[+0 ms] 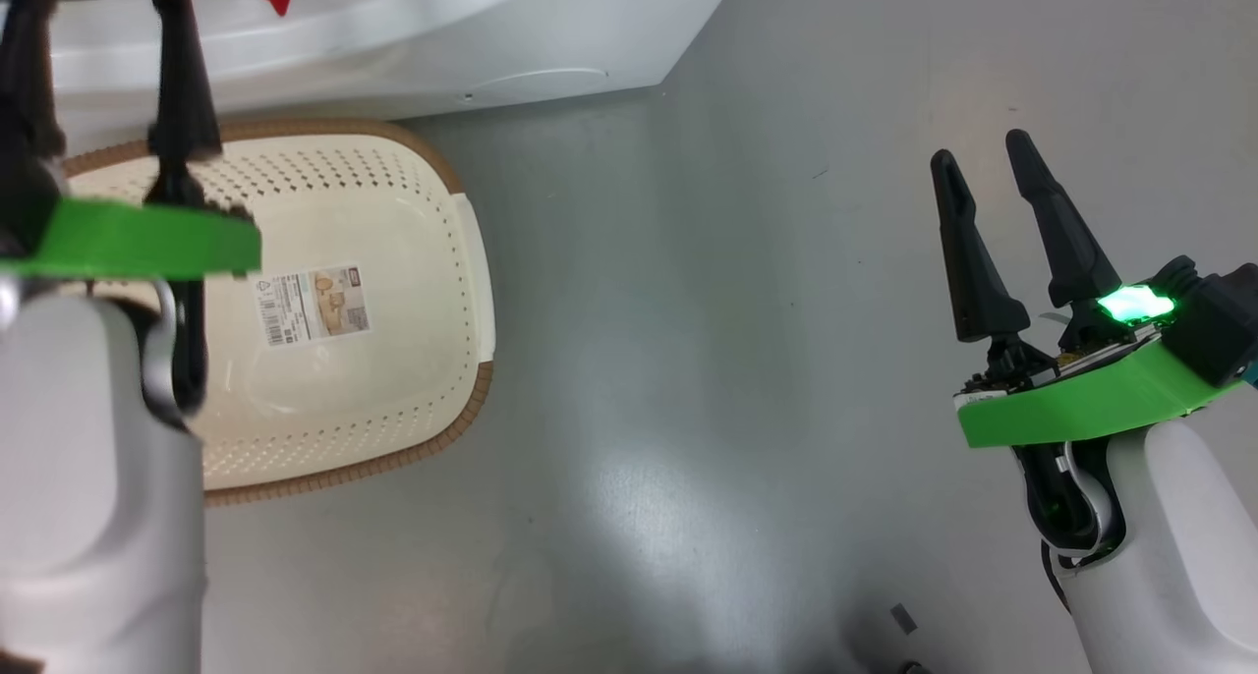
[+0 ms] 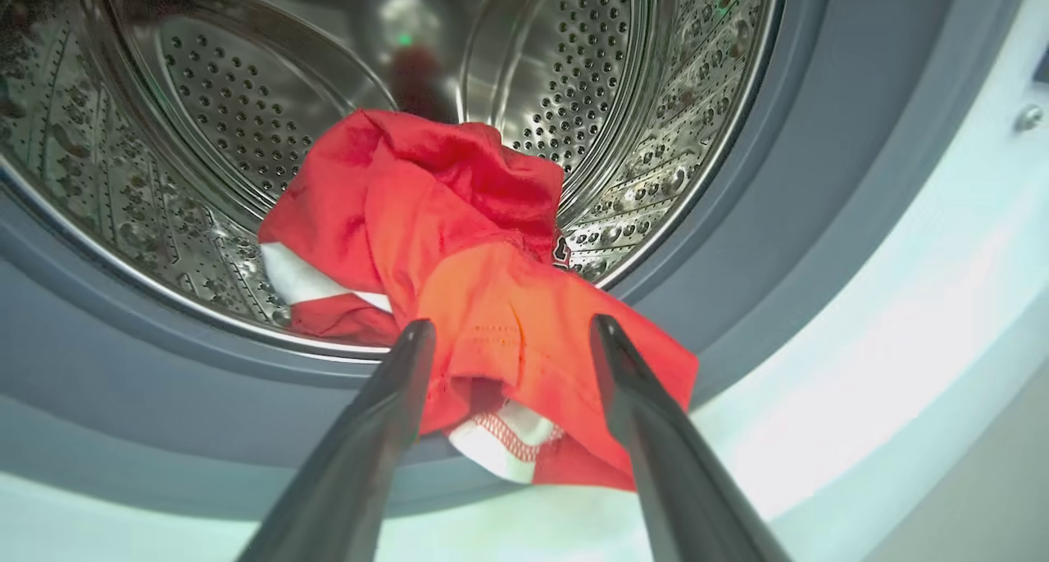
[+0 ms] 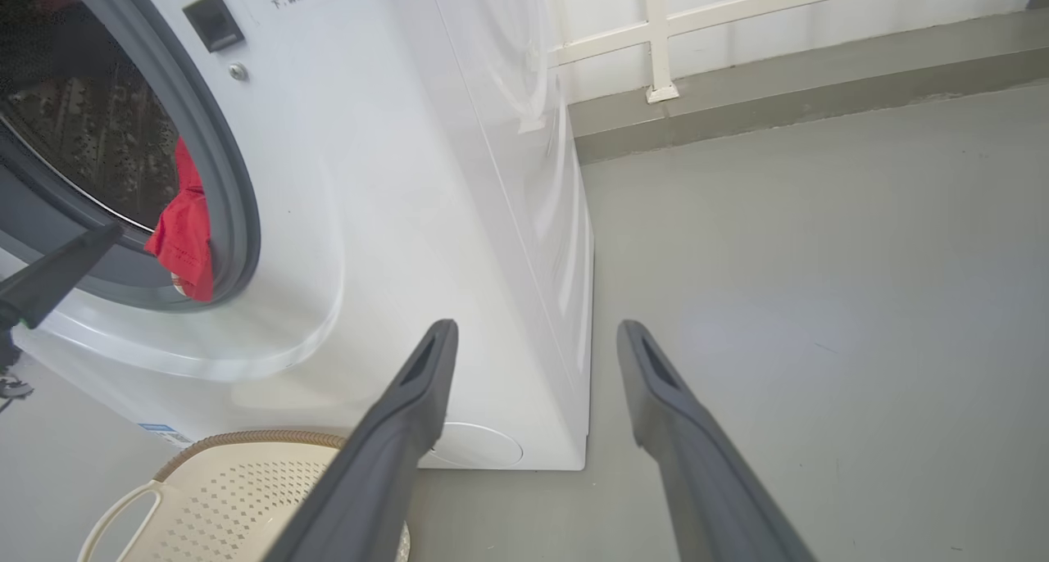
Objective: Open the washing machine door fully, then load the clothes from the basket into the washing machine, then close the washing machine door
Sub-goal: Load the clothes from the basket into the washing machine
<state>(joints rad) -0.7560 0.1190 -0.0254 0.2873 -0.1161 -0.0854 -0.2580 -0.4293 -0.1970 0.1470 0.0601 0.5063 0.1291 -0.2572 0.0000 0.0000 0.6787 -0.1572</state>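
My left gripper point(image 2: 512, 328) is up at the round mouth of the washing machine point(image 3: 393, 177). Its two dark fingers are wide apart and they squeeze nothing. Just past their tips lie the clothes point(image 2: 459, 251), a bright red bundle with bits of white. Most of the bundle sits at the near bottom of the shiny drum point(image 2: 246, 95), the one with all the little holes. One red flap hangs out over the grey rubber ring point(image 2: 819, 136) toward me. A white edge with red stitches peeks out under it. I cannot tell if my fingertips touch the cloth.

My right gripper point(image 1: 980, 151) is well off to the right, over the grey floor point(image 1: 708, 379). Its fingers are spread apart too, and they hold nothing. A little green light point(image 1: 1135, 304) glows at its base.

The basket point(image 1: 477, 389) sits on the floor, just beside the front of the washing machine, low down under the mouth. It is cream with rows of small holes and a brown rim. I can see the paper label point(image 1: 314, 306) stuck on its bottom. My left arm hangs over its left side.

From my right wrist, the red clothes show at the lower edge of the mouth. One finger of my left gripper points at them from the left.
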